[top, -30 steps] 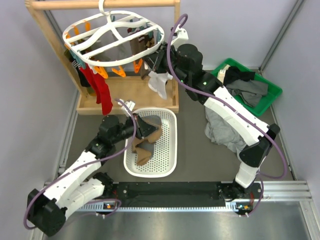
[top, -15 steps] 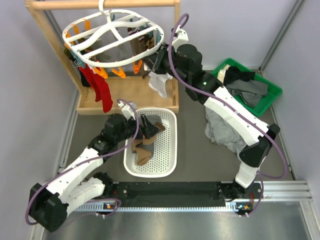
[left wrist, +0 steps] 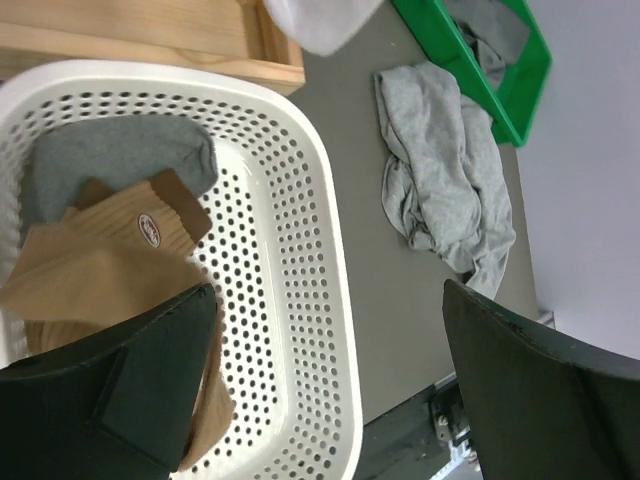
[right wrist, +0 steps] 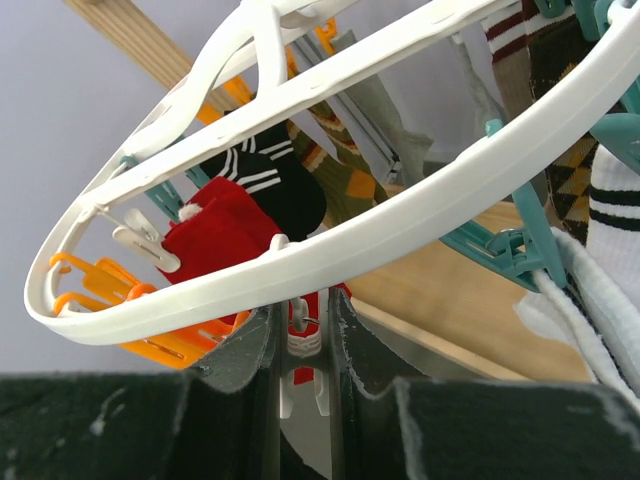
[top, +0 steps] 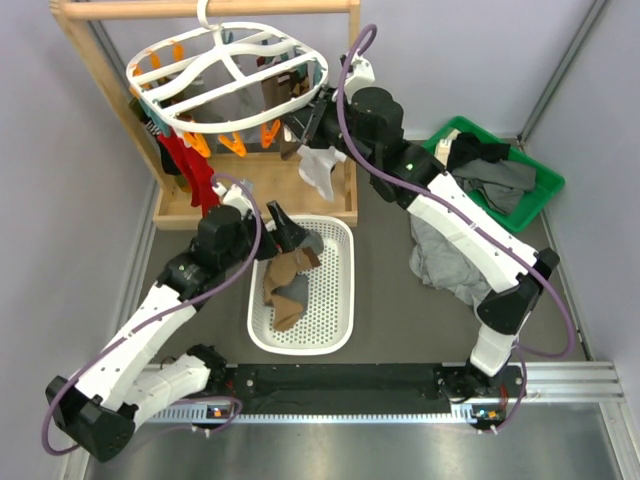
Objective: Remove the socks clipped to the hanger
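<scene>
The white oval hanger (top: 228, 85) hangs from the wooden rail. Clipped to it are a red sock (top: 190, 165), a white sock (top: 320, 168) and a brown one (top: 272, 95). In the right wrist view the hanger's rim (right wrist: 400, 225) runs above a red sock (right wrist: 225, 235), a black white-striped sock (right wrist: 275, 185) and an argyle sock (right wrist: 345, 175). My right gripper (right wrist: 303, 310) is shut on a white clip (right wrist: 303, 345) under the rim. My left gripper (left wrist: 325, 390) stands open above the white basket (left wrist: 300, 200), where a tan sock (left wrist: 90, 260) and a grey sock (left wrist: 120, 160) lie.
The wooden stand's base (top: 250, 195) lies behind the basket (top: 335, 300). A green bin (top: 540, 195) of dark garments sits at the right, with a grey garment (top: 445, 255) heaped on the table under the right arm. Teal clips (right wrist: 500, 245) and orange clips (right wrist: 110, 300) hang off the rim.
My left gripper opened and let the tan sock drop into the basket, then lifted slightly toward the stand. The right gripper stayed at the hanger's rim.
</scene>
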Motion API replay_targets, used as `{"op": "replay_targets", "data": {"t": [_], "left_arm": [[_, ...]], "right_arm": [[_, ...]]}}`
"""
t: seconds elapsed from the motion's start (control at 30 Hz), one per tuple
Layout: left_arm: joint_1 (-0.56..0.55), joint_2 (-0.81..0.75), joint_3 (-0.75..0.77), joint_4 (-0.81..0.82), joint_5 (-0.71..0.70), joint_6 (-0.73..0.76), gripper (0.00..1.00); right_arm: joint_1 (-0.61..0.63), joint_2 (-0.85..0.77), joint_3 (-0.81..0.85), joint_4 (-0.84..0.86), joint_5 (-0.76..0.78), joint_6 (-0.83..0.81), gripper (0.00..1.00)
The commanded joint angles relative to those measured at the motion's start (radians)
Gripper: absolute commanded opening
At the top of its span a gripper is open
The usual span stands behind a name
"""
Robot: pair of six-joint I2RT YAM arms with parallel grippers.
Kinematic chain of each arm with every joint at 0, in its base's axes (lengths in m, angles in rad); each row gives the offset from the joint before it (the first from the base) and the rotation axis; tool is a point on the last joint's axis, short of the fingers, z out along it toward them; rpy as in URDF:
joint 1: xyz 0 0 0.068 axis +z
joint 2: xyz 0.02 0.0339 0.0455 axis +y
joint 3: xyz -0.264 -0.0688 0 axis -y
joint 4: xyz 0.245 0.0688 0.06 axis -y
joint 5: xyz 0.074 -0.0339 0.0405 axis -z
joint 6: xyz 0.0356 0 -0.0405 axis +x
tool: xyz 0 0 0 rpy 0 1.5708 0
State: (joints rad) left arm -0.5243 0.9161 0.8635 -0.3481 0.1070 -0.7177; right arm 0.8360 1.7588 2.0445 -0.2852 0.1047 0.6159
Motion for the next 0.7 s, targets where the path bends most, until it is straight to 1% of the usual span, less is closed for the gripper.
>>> {"op": "replay_targets", "data": {"t": [0.0,0.07,0.1,0.13,0.17,0.23,0.27,0.33,0.37,0.4,0.43,0.47,0.53,0.6,0.67], "left_arm": [[-0.002,0.05,0.161,-0.282,-0.139,-0.156,0.99],[0.0,0.053,0.163,-0.365,-0.164,-0.225,0.99],[-0.002,0.053,0.16,-0.383,-0.161,-0.265,0.99],[-0.002,0.05,0.16,-0.396,-0.15,-0.272,0.99],[-0.002,0.044,0.157,-0.396,-0.129,-0.275,0.99],[0.0,0.02,0.12,-0.335,-0.112,-0.249,0.99],[-0.002,-0.015,0.096,-0.224,-0.074,-0.229,0.99],[-0.002,-0.058,-0.007,-0.047,-0.023,-0.137,0.99],[-0.002,-0.095,-0.044,0.133,-0.014,-0.111,0.99],[-0.002,-0.109,-0.111,0.211,-0.012,-0.05,0.99],[-0.002,-0.117,-0.136,0.277,-0.021,-0.019,0.99],[0.0,-0.109,-0.161,0.378,-0.033,0.042,0.99],[-0.002,-0.077,-0.155,0.428,-0.073,0.101,0.99],[-0.002,-0.001,-0.127,0.474,-0.081,0.168,0.99],[-0.002,0.062,-0.121,0.527,-0.069,0.198,0.99]], "right_arm": [[0.009,-0.019,0.034,0.024,0.016,0.018,0.0],[0.009,-0.021,0.037,0.03,0.013,0.021,0.0],[0.009,-0.019,0.037,0.032,0.009,0.022,0.0],[0.008,-0.021,0.037,0.032,0.01,0.022,0.0],[0.009,-0.022,0.036,0.031,0.009,0.022,0.0],[0.009,-0.03,0.025,0.032,0.01,0.024,0.0],[0.011,-0.033,0.023,0.034,0.01,0.028,0.0],[0.012,-0.033,0.022,0.037,0.01,0.044,0.0],[0.017,-0.033,0.023,0.038,0.01,0.05,0.0],[0.02,-0.033,0.026,0.041,0.012,0.054,0.0],[0.023,-0.033,0.035,0.041,0.012,0.057,0.0],[0.028,-0.032,0.039,0.041,0.01,0.07,0.0],[0.032,-0.032,0.054,0.041,0.012,0.087,0.0],[0.037,-0.035,0.059,0.04,0.015,0.116,0.0],[0.04,-0.041,0.056,0.044,0.02,0.139,0.0]]}}
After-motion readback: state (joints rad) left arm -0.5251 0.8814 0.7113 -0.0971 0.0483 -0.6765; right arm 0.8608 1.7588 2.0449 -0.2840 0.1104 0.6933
